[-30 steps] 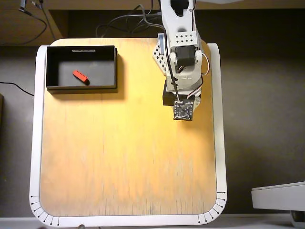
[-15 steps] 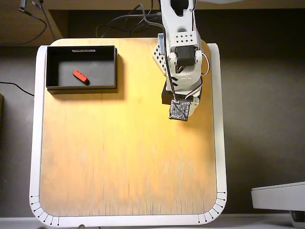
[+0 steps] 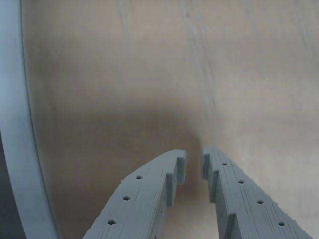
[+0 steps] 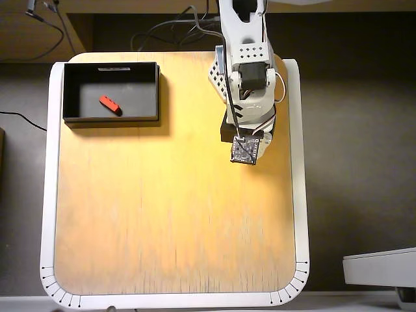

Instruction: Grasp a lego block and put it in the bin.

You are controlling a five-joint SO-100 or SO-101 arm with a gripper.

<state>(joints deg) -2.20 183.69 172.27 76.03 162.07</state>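
**Block lies in the bin, gripper empty over bare wood**

In the overhead view, the bin [image 4: 111, 91] sits at the table's far left corner, its white label strip on the upper rim. The block [image 4: 108, 103] lies inside it on the dark floor, tilted diagonally, near the floor's centre and clear of all 4 walls.

To the right of the bin, well apart from it, the arm [image 4: 246, 71] reaches down from the top edge over the right half of the table [image 4: 169, 214]. A small dark circuit board at its tip hides the fingers from above. Dark cables trail behind the arm's base at the top.

In the wrist view, the table's pale rim curves down the left edge. Right of it, the gripper [image 3: 193, 164] enters from the bottom, its 2 grey fingers [image 3: 149, 194] nearly together, with only a narrow slit between the tips and nothing held. Beneath them is plain wood with a soft shadow.
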